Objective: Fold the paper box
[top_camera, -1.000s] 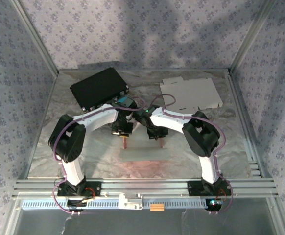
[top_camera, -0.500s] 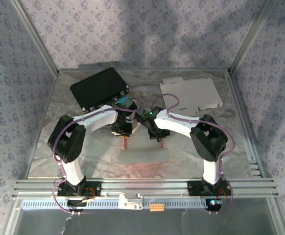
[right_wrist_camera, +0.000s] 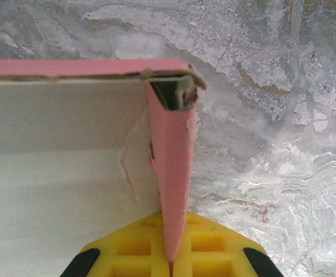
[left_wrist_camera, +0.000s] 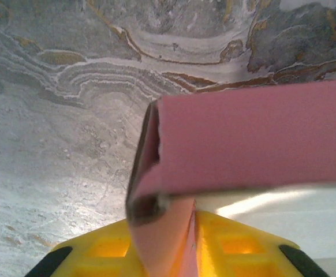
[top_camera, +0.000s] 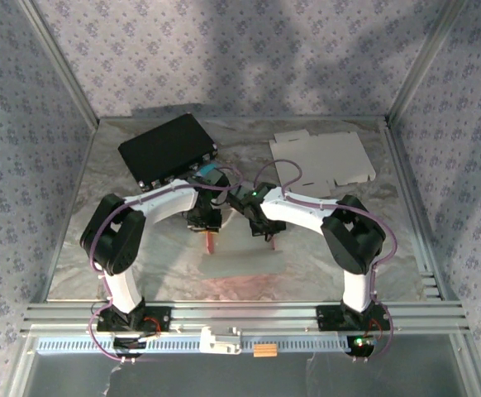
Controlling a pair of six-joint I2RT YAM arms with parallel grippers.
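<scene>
Pink paper box (top_camera: 245, 265) sits on the marble counter (top_camera: 389, 248), white inside showing. Right jaws clamp its right wall (right_wrist_camera: 171, 173); left jaws straddle its left wall (left_wrist_camera: 165, 242), grip or slack I can't tell. Black case (top_camera: 166, 147) lies behind-left of the box.

Half-folded paper box (top_camera: 242, 263), pink outside and white inside, lying just in front of the black case (top_camera: 166, 149) and a little to its right.

Its base panel lies flat on the table, and a narrow side wall stands upright at each end, the left one (top_camera: 211, 241) nearer the black case than the right one (top_camera: 271, 240). In the left wrist view a long pink wall (left_wrist_camera: 260, 138) meets the end wall at a folded corner (left_wrist_camera: 148, 173), with a dark gap inside the fold. In the right wrist view the white interior (right_wrist_camera: 58, 190) shows a faint crease. There, the pink end wall (right_wrist_camera: 171, 173) is seen edge-on, and its top corner (right_wrist_camera: 179, 92) is slightly open and ragged.
</scene>
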